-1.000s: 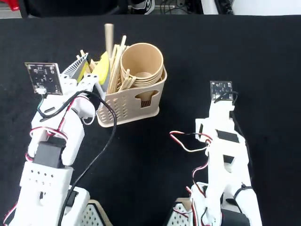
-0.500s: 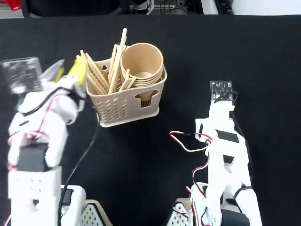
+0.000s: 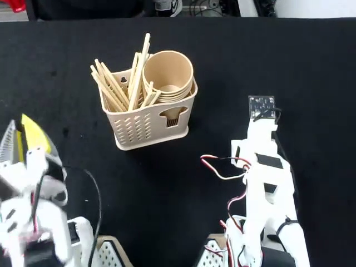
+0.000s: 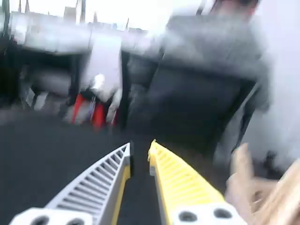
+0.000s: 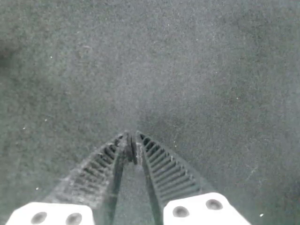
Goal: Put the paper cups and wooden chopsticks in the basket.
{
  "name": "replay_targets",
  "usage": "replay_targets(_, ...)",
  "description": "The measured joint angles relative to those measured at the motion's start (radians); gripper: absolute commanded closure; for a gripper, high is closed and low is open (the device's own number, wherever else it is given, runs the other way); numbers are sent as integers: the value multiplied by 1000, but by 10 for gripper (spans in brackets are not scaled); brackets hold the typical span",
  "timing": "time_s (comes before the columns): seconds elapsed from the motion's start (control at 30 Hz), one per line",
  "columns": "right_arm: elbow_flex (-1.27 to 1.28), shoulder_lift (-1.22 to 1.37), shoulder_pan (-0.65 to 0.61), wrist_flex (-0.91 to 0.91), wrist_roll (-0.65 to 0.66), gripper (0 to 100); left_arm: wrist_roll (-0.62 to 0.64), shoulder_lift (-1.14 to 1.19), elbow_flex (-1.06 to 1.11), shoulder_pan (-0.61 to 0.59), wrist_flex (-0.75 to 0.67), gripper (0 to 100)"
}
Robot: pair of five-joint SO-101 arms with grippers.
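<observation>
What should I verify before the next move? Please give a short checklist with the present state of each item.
1. The paper cups are in the basket: ok, stacked inside it.
2. The wooden chopsticks are in the basket: ok, they stand leaning beside the cups.
3. The basket is upright on the table: ok.
4. The left gripper is empty: ok, narrowly open with nothing between its jaws.
5. The left gripper is apart from the basket: ok, the high view shows it off to the side, nearer the arm bases.
6. The right gripper is empty: ok, shut over bare table.
</observation>
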Motion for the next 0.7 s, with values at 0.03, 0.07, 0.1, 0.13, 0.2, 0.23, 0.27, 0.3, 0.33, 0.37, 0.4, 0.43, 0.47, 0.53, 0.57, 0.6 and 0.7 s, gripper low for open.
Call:
replay_targets(0.03, 0, 0, 0, 0, 0, 975, 0, 9, 44, -15, -3, 921)
replay_targets(0.07, 0, 0, 0, 0, 0, 975, 0, 5, 92, -32, -3, 921)
replay_targets(0.1, 0, 0, 0, 0, 0, 974, 0, 2, 137, -44, -5, 923)
replay_targets(0.13, 0, 0, -2, 0, 0, 974, 0, 0, 176, -58, -9, 923)
replay_targets(0.2, 0, 0, -20, 0, 0, 974, 0, -20, 261, -87, -9, 924)
replay_targets(0.23, 0, 0, -35, 0, 0, 974, 0, -26, 304, -100, -9, 924)
replay_targets(0.27, 0, 0, -51, 0, 0, 974, 0, -28, 341, -109, -9, 924)
replay_targets(0.3, 3, 0, -71, 0, 0, 975, 0, -28, 379, -117, -9, 924)
replay_targets(0.33, 12, 0, -91, 0, 0, 976, 0, -28, 416, -123, -9, 924)
replay_targets(0.37, 21, 0, -106, 0, 0, 976, 0, -28, 451, -127, -9, 924)
replay_targets(0.4, 26, 0, -120, 0, 0, 976, 0, -28, 480, -127, -9, 924)
replay_targets(0.43, 26, 0, -130, 0, 0, 977, -6, -28, 512, -127, -9, 924)
replay_targets(0.47, 26, 0, -138, 0, 0, 977, -17, -28, 540, -127, -9, 924)
replay_targets(0.53, 26, 0, -138, 0, 0, 977, -74, -26, 586, -127, -9, 924)
replay_targets(0.57, 29, -6, -138, 0, 0, 978, -104, -25, 595, -127, -9, 924)
replay_targets(0.6, 38, -23, -138, 3, 0, 982, -137, -25, 595, -127, -9, 924)
replay_targets(0.7, 95, -126, -138, 15, 0, 987, -207, -25, 600, -124, -6, 921)
